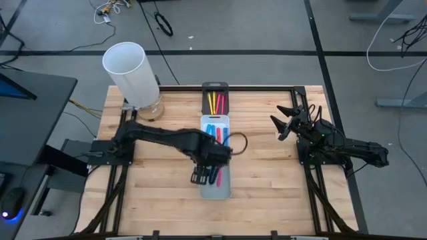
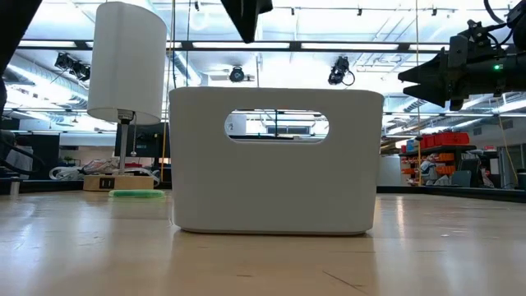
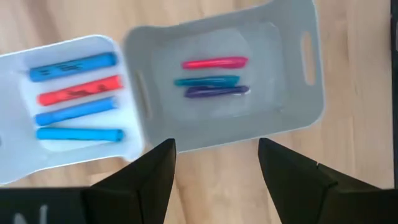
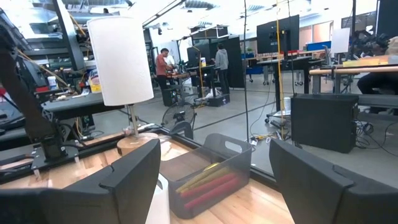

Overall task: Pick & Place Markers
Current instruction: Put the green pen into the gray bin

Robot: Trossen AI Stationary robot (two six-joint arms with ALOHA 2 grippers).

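From overhead, the left gripper [image 1: 204,176] hid part of the grey tray [image 1: 224,190], fingers spread and empty. That tray held 3 markers [image 3: 211,81]; the white tray [image 3: 18,62] at its 12 o'clock held 4. The right gripper [image 1: 285,124] waited spread at 3 o'clock.

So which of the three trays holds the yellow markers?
The dark tray at the table's far edge; its yellow markers lie beside red ones, while the other two trays show none.

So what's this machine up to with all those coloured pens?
It is sorting markers into trays. The left end effector hangs open and empty over the grey tray, which holds a pink, a teal and a purple marker. The white tray beside it holds three blue and one red. The right end effector waits open at the table's side.
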